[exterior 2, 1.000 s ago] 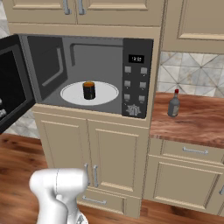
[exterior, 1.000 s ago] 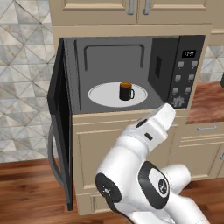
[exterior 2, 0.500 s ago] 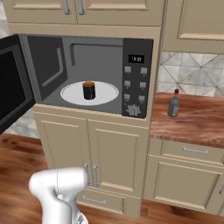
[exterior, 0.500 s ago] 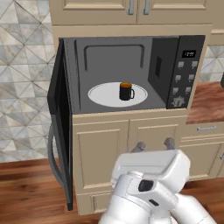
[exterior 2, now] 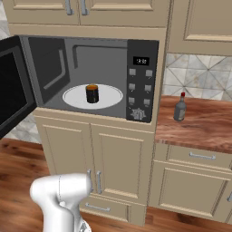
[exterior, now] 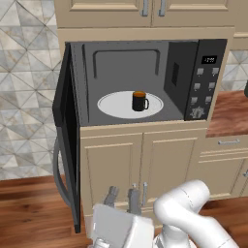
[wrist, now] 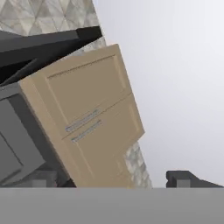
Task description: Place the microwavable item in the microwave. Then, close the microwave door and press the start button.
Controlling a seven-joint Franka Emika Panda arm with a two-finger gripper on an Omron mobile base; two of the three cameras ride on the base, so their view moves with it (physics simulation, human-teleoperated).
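The black mug [exterior: 140, 101] with its orange inside stands upright on the white turntable [exterior: 112, 105] inside the microwave [exterior: 145, 63]; the right base view has the mug [exterior 2: 92, 93] there too. The microwave door [exterior: 68, 135] is swung wide open to the left, its curved grey handle [exterior: 57, 169] facing outward. My gripper [exterior: 122, 197] is low in front of the lower cabinets, well below the mug, open, its fingers pointing up with nothing between them. In the hand view my gripper [wrist: 112, 179] looks along tilted beige cabinet fronts.
The control panel [exterior: 206, 80] with display, buttons and dial is on the microwave's right side. A grey bottle with a red cap [exterior 2: 180, 108] stands on the wooden counter [exterior 2: 204, 127] to the right. Beige cabinet doors [exterior: 145, 164] sit under the microwave, above the wood floor.
The arm has swung down and to the left, from near the microwave's lower right front to low before the cabinets. The mug and the door have not moved.
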